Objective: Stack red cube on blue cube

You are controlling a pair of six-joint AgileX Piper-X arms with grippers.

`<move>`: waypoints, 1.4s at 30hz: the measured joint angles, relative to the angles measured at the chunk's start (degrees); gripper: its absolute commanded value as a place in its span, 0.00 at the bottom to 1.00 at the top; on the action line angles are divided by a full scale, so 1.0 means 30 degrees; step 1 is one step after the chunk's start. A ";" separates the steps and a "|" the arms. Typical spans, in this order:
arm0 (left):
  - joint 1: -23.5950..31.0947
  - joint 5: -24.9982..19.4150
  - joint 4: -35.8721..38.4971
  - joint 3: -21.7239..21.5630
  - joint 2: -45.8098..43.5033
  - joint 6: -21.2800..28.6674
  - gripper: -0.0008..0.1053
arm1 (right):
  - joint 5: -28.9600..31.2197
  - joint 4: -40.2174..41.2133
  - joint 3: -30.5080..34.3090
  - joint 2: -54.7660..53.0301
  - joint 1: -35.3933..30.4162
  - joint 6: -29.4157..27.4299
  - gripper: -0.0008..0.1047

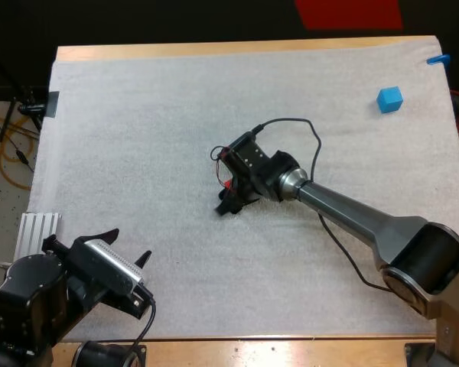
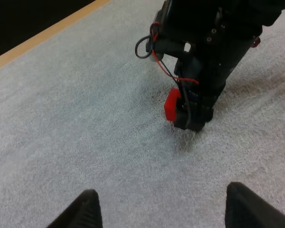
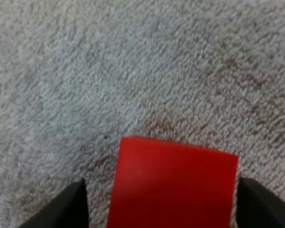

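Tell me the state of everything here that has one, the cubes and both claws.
Red cube: on the mat, not stacked.
Blue cube: on the mat, far off, nothing on it.
Left claw: open, empty.
Right claw: open, straddling the red cube.

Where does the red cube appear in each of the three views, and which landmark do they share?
High view: red cube near the mat's middle, at the right end effector's tip.
Left wrist view: on the mat, low beside the right end effector.
Right wrist view: red cube between that end effector's two fingers.
Shared landmark: the right end effector at the cube.
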 measured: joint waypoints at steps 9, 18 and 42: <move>0.0000 0.0000 0.0000 0.0000 0.0000 0.0000 0.54 | 0.0119 0.0000 -0.0032 -0.0016 0.0000 0.0000 0.27; 0.0000 0.0000 0.0000 0.0000 0.0000 0.0000 0.54 | 0.1520 0.0825 -0.0032 -0.3683 0.0000 0.0000 0.26; 0.0000 0.0000 -0.0139 0.0000 0.0471 0.0000 0.54 | 0.2479 0.3459 -0.1358 -0.6819 -1.1185 -0.0610 0.26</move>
